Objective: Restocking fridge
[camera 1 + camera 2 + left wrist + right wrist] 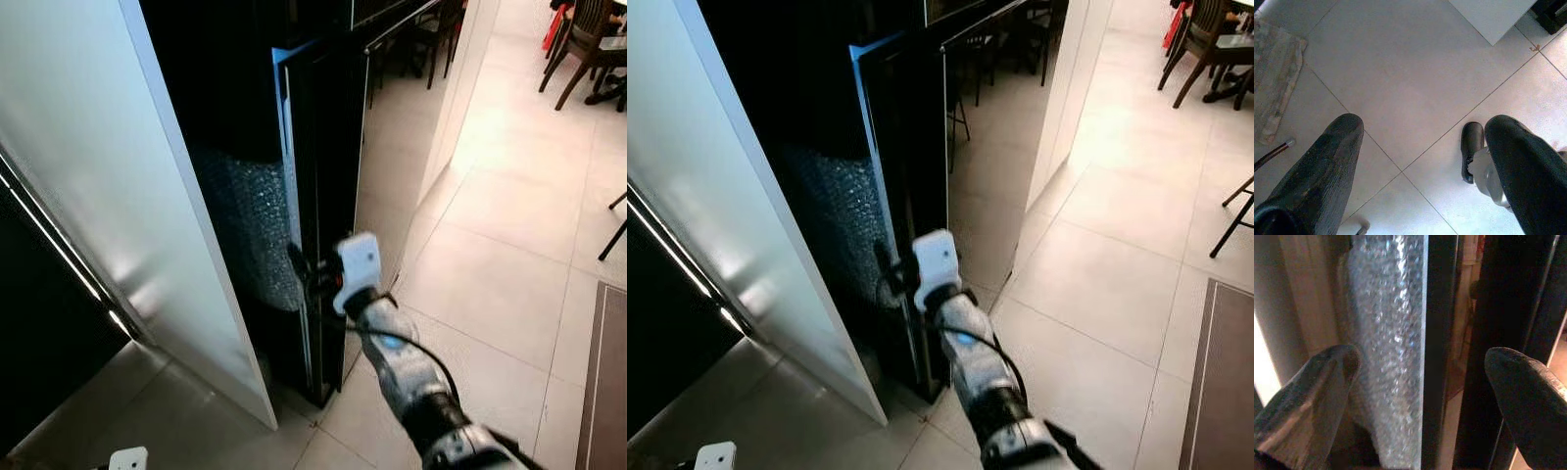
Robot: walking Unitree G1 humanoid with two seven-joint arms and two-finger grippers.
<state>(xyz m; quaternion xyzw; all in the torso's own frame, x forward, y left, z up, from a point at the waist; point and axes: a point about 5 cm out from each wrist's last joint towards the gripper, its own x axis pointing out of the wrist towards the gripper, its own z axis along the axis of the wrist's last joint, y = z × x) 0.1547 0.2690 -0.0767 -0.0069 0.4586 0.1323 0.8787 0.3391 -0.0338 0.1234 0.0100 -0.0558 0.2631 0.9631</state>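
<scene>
The fridge, a tall glossy black cabinet with a mirror-like side panel (392,147), stands on the pale tiled floor (490,284) directly ahead, just beside a white panel (108,196) on the robot's left; its thin black door (312,225) stands partly ajar, its leading edge facing the robot. The right gripper (302,269) is raised to that edge, fingers spread wide; the right wrist view shows the door edge (1437,352) running between the two black fingertips (1312,382), with bubble-wrap-like silvery sheeting (1386,333) just behind it. To do this well, I would judge the fingers should straddle the door edge squarely, close firmly on it, then swing the door along its hinge arc, not pull straight back, so the grip does not slip. The left gripper (1420,166) hangs idle over the floor, fingers parted and empty. No stock items can be made out yet.
</scene>
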